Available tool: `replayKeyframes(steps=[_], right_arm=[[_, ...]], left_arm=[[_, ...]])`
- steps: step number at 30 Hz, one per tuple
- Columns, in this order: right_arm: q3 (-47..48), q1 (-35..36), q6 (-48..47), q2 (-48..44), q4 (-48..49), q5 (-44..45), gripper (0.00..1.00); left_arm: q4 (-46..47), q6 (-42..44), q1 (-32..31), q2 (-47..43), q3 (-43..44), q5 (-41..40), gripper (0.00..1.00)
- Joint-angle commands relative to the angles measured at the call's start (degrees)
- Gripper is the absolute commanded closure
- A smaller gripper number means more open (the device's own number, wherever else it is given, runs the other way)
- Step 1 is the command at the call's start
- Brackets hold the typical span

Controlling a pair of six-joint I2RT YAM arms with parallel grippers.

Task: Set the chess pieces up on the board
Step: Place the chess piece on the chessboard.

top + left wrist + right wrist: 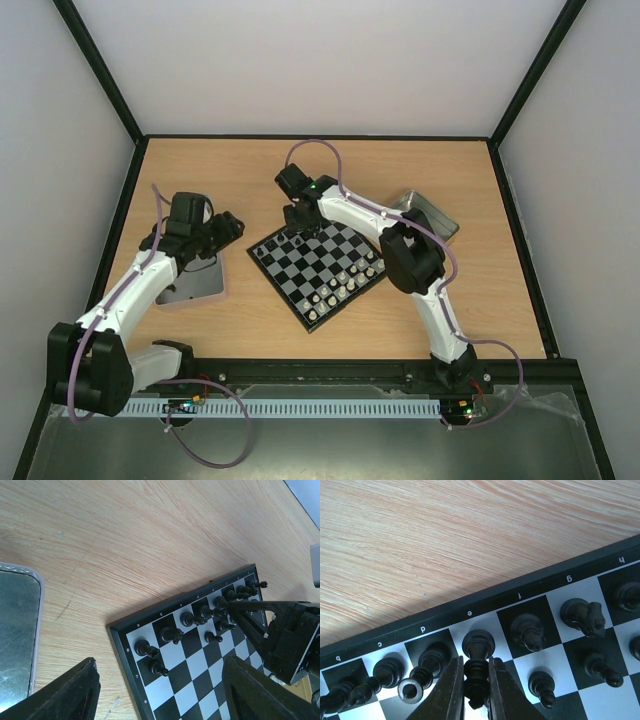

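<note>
Chess pieces (338,290) stand on the board (318,270), which lies cornerwise in the middle of the table (480,320); the white ones line its near-right edge. The right gripper (297,235) is low over the middle of the far-left edge. The left gripper (228,228) hangs left of the board, near a tin (195,290).

From the left wrist, its jaws gape with nothing between them. Below lie the board's corner and two rows of black men (172,635). The tin shows at the left edge, and the right gripper reaches into the back row.

From the right wrist, the jaws are clenched on a black piece (478,645) upright on the e square of the edge row, with neighbours close on both sides.
</note>
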Motion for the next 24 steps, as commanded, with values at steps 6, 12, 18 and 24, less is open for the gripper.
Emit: replayKeyframes(steps=[6, 12, 18, 24], right_arm=[[3.32, 0.24, -0.77, 1.31, -3.23, 1.68, 0.79], [3.97, 0.24, -0.14, -0.76, -3.23, 2.38, 0.76], [2.52, 0.25, 1.79, -6.24, -1.57, 4.30, 0.69], [-9.16, 0.26, 5.42, -17.19, 6.05, 8.71, 0.59]], left_arm=[[-0.70, 0.72, 0.37, 0.76, -0.41, -0.14, 0.31], [-2.49, 1.69, 0.78, 0.63, 0.70, -2.14, 0.30], [-7.07, 3.45, 3.36, -1.39, 1.49, -6.47, 0.29], [-13.52, 4.35, 7.78, -6.47, -0.21, -11.89, 0.02]])
